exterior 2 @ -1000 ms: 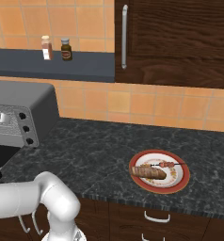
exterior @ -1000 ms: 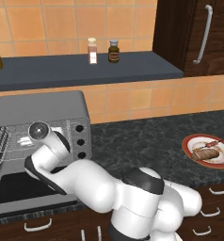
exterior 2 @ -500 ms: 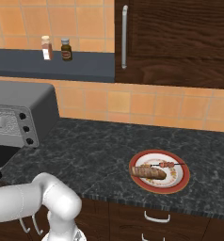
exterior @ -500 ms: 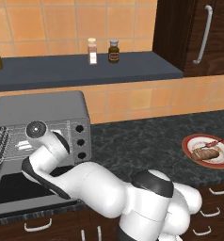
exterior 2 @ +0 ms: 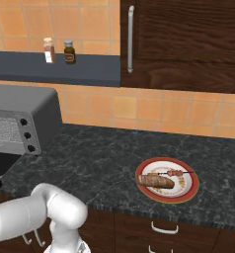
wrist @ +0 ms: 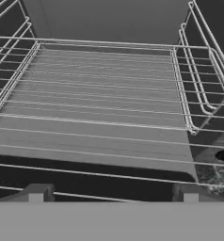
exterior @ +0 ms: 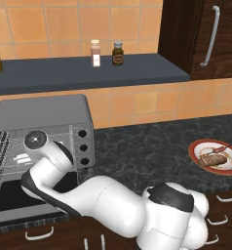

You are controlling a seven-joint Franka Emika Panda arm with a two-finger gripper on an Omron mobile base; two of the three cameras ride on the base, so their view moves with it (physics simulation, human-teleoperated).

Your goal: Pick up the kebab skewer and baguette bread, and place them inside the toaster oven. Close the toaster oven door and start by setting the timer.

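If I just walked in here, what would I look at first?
Probably the big white robot arm curling over to the grey toaster oven on the left of the counter, whose door hangs open. Its tool is open, right at the wire rack inside. Then the red-rimmed plate on the right of the dark counter, holding the baguette bread and the kebab skewer.

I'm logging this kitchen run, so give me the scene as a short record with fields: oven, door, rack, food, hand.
oven: toaster oven at the left of the dark counter
door: door folded down open
rack: wire rack bare
food: skewer and baguette lying on the red-rimmed plate, off to the right
hand: hand open at the oven's mouth, holding nothing
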